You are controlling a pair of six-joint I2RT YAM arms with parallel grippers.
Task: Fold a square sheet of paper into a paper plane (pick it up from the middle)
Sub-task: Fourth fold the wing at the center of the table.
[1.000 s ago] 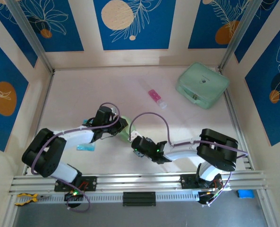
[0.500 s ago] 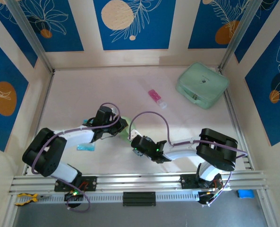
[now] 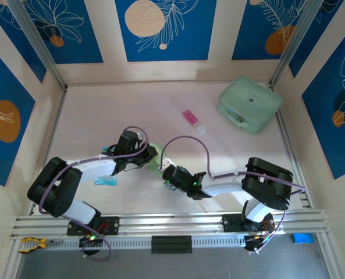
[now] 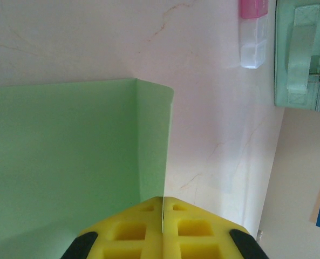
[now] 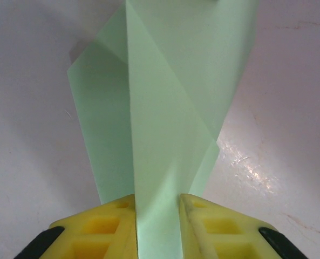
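Note:
The pale lime-green sheet of paper [image 3: 155, 161], partly folded, is held off the table between my two grippers at the near middle. My left gripper [image 3: 149, 156] is shut on one edge of it; in the left wrist view the yellow fingers [image 4: 122, 232] meet on a thin edge, with the paper [image 4: 62, 162] spreading to the left and a narrow flap bent up. My right gripper [image 3: 167, 171] faces it from the right. Its yellow fingers [image 5: 95, 226] stand a narrow gap apart, and a creased panel of the paper [image 5: 160, 135] fills that gap.
A pink-and-white tube [image 3: 192, 121] lies on the table beyond the grippers, and a bulky mint-green case [image 3: 249, 104] sits at the far right. A small blue-and-white packet [image 3: 105, 181] lies by the left arm. Walls close in the table on three sides.
My right gripper has shifted slightly; the paper stays between the grippers. The left arm has hardly moved.

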